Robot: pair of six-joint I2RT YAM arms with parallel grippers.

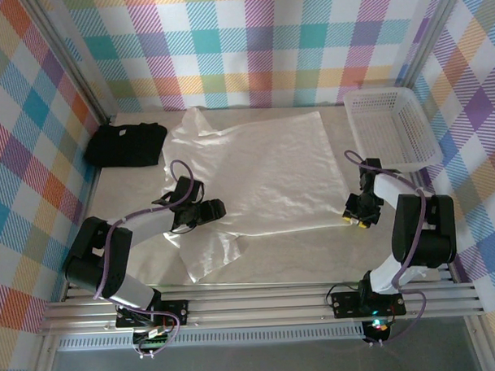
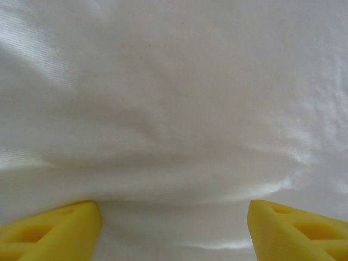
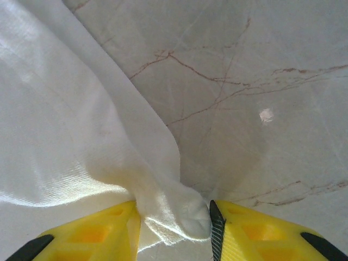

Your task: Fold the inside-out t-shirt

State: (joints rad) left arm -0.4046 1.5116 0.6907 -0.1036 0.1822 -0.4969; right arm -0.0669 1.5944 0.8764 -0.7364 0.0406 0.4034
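White inside-out t-shirt [image 1: 263,164] lay spread flat mid-worktop [image 1: 315,260], with one flap trailing toward the near edge. Left hand [image 2: 174,205] sat low over the shirt's left side, fingers wide apart, nothing gripped; couldn't tell from the wrist view whether it touched the cloth. Right hand [image 3: 174,205] was at the near right corner, part open around a bunched tip of fabric. Black t-shirt [image 1: 126,145] just beside the far left corner, white basket [image 1: 382,91] near the far right.

The left tool [image 2: 174,225] stood spread wide over the inside-out t-shirt [image 1: 263,169]; the right tool [image 3: 175,220] stood part open around its near-right corner.
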